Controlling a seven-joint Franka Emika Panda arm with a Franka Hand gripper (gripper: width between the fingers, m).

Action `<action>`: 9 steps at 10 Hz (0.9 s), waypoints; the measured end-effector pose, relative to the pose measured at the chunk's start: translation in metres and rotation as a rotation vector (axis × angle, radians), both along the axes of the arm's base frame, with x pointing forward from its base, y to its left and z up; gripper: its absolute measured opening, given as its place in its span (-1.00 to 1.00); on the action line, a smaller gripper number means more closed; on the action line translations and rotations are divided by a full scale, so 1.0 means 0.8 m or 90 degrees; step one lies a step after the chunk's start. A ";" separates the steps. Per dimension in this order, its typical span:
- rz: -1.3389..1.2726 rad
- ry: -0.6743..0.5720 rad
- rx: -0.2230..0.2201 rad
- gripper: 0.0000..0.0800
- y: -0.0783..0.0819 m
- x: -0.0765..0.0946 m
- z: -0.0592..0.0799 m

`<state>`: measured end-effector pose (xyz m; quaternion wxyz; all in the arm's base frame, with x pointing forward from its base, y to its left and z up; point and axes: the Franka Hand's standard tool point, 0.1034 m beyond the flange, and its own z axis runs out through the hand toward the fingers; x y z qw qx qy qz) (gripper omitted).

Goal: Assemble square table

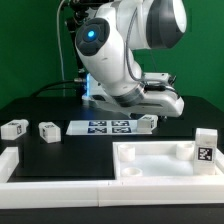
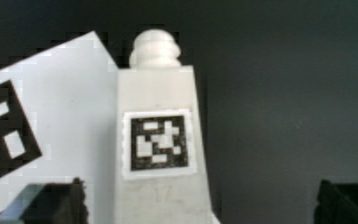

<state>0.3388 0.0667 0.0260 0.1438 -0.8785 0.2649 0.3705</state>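
Observation:
The white square tabletop (image 1: 150,172) with a raised rim lies at the front, on the exterior view's right. One tagged leg (image 1: 205,145) stands upright at its right corner. Two loose legs (image 1: 14,128) (image 1: 47,131) lie on the black table on the exterior view's left. Another leg (image 1: 147,122) lies at the right end of the marker board (image 1: 100,127). My gripper (image 1: 150,112) is low over it. In the wrist view this leg (image 2: 158,140) lies between my open fingers (image 2: 51,205), its screw tip (image 2: 153,45) pointing away. My gripper (image 2: 201,205) is not closed on it.
White border rails (image 1: 60,185) run along the table's front and left edges. The marker board's corner (image 2: 25,105) shows beside the leg in the wrist view. The arm's base stands behind the marker board.

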 end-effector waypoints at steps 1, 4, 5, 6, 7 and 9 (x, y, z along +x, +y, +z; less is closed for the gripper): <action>-0.002 0.000 0.000 0.62 -0.002 0.001 0.000; -0.006 0.001 0.008 0.62 0.000 -0.002 -0.003; -0.025 0.016 0.021 0.62 0.002 -0.014 -0.013; -0.021 0.032 0.030 0.62 0.003 -0.025 -0.022; -0.013 0.051 0.070 0.62 0.004 -0.036 -0.025; -0.016 0.056 0.071 0.62 0.002 -0.036 -0.029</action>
